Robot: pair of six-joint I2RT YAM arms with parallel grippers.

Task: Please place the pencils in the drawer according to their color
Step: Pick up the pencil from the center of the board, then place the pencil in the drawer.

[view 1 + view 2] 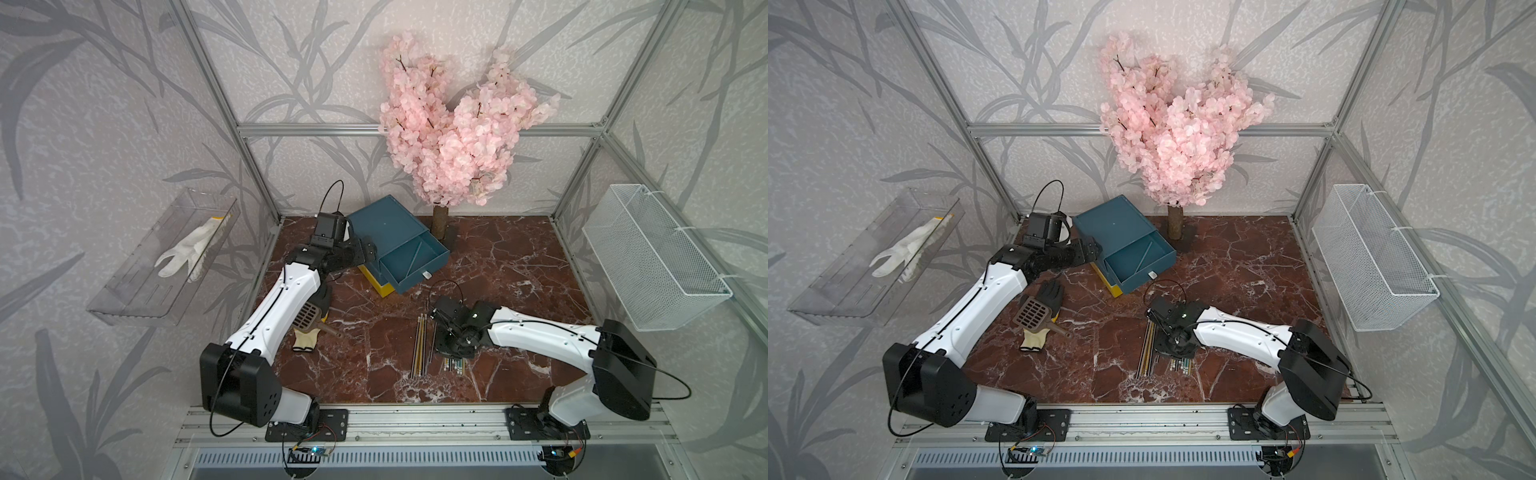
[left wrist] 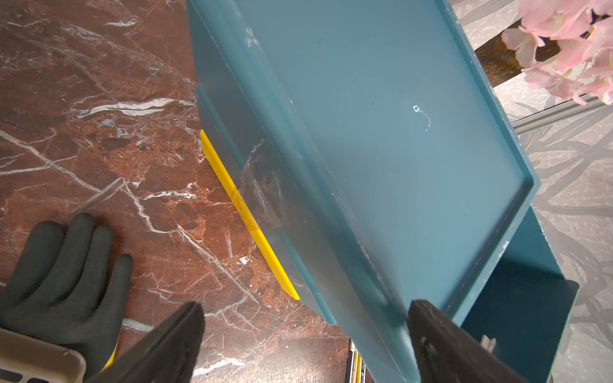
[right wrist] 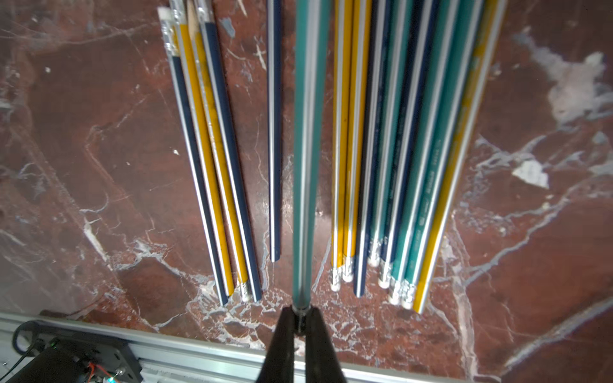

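Red-brown marble worktop [image 1: 498, 291], white-veined, boxed in by an aluminium frame and grey leaf-pattern wallpaper. An aluminium rail [image 1: 415, 419] along the near edge carries both arm bases.

Just beyond the rail: pencils [image 3: 398, 149] lying loose and roughly parallel on the marble, with yellow, teal and dark navy mixed. The right wrist view shows a set of four, one dark pencil [image 3: 274, 132] alone, then a tight bundle. Right tool [image 3: 300, 315] sits at their near ends, pinched almost fully closed on one end of a teal pencil [image 3: 310, 149]. That pencil runs out between the lone dark one and the bundle. It reads thicker and blurrier than the rest, so closer to the lens. In both top views the right wrist covers the middle of the rows.

Off to the left, by the left arm: brown slotted scoop [image 1: 1034, 311] lying across a black glove [image 1: 1050, 295] with a pale cuff.

Further back: teal chest [image 1: 386, 224], set at an angle, with a yellow bottom drawer [image 1: 376, 282] showing beneath. One teal drawer [image 1: 411, 283] is pulled open, with a second teal pencil [image 1: 415, 257] inside. Left tool [image 2: 303, 318] is at the chest's left corner, jaws wide. One finger is at the top rim, the other beside the wall and clear of it; nothing is clamped.

Behind the chest: pink blossom tree [image 1: 449, 137]. On the left wall, a clear shelf [image 1: 124, 307] with a white glove [image 1: 187, 253]. On the right wall, a white wire basket [image 1: 652, 257].
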